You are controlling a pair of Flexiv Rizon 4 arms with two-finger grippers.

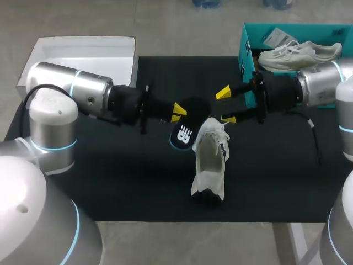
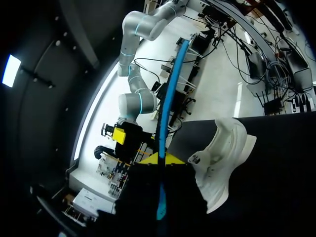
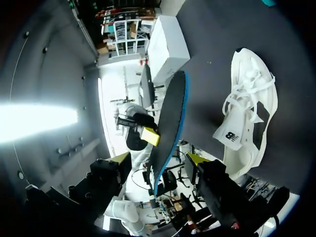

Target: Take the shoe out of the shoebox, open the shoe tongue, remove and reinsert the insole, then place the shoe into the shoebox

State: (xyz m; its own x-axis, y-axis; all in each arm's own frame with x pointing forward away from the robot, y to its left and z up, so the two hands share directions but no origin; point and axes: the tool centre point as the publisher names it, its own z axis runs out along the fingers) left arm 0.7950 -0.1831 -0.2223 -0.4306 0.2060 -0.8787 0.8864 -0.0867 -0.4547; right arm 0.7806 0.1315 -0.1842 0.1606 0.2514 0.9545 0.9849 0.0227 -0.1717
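Note:
A white shoe point(image 1: 209, 160) point(image 3: 247, 113) lies on the black mat point(image 1: 110, 182), its tongue pulled up; it also shows beside my left gripper point(image 2: 222, 158) and beside my right gripper. The black insole point(image 1: 185, 134) with a blue rim hangs in the air well above the mat. My left gripper point(image 1: 177, 112) is shut on the insole's long side, and its wrist view shows the insole point(image 2: 170, 98) edge-on between the yellow tips point(image 2: 160, 159). My right gripper point(image 1: 226, 106) stands open, its fingers wide on either side of the insole point(image 3: 173, 113) without touching it point(image 3: 158, 160).
A teal shoebox point(image 1: 245, 49) at the back right holds a second white shoe point(image 1: 298, 52). A white box point(image 1: 83, 55) sits at the back left, seen beyond the insole point(image 3: 168, 47) in the right wrist view.

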